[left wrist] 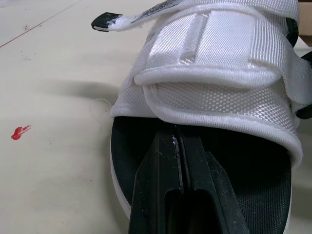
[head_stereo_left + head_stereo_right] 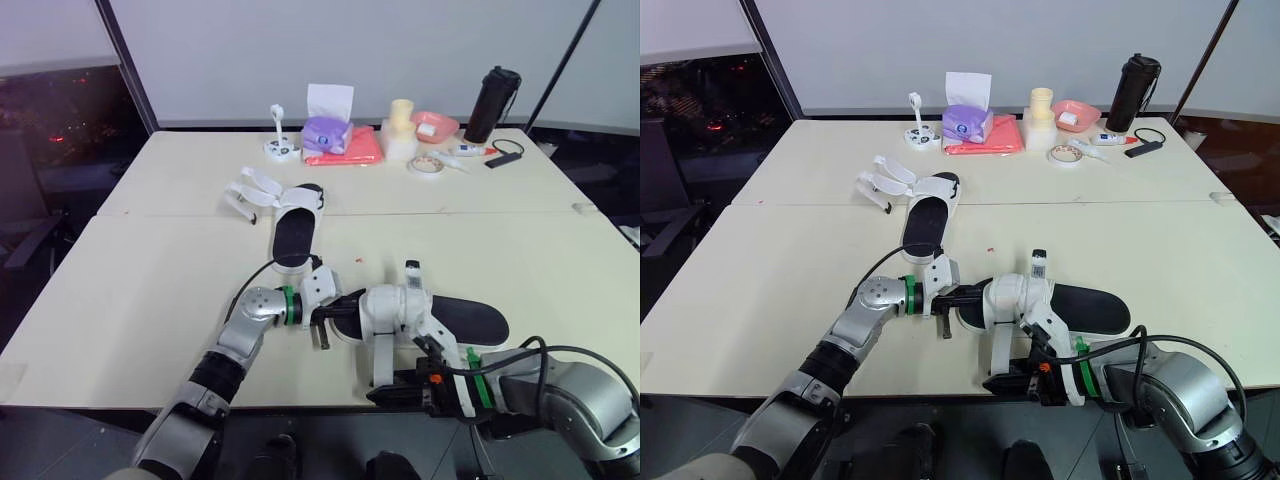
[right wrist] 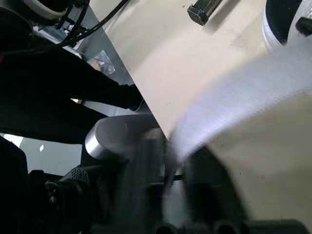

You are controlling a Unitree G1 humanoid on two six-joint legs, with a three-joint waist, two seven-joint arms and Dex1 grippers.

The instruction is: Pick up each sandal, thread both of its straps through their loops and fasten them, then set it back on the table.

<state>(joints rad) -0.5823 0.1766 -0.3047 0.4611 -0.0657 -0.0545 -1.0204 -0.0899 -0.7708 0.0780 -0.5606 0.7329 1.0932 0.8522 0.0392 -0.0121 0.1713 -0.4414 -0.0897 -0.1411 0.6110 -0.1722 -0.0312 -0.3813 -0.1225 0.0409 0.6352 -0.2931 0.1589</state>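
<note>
The left gripper (image 1: 178,140) has its two black fingers pressed together, tips lying on the black footbed at the open toe of the near sandal (image 2: 465,318), under its folded white front flap (image 1: 219,97). The right gripper (image 2: 385,392) sits at the table's (image 2: 150,290) near edge, pinching the end of a white strap (image 2: 379,362) that hangs from this sandal. The second sandal (image 2: 295,235) lies further back, its straps splayed open. The print on the small tube (image 2: 470,151) beside the black bottle (image 2: 495,100) is too small to read.
</note>
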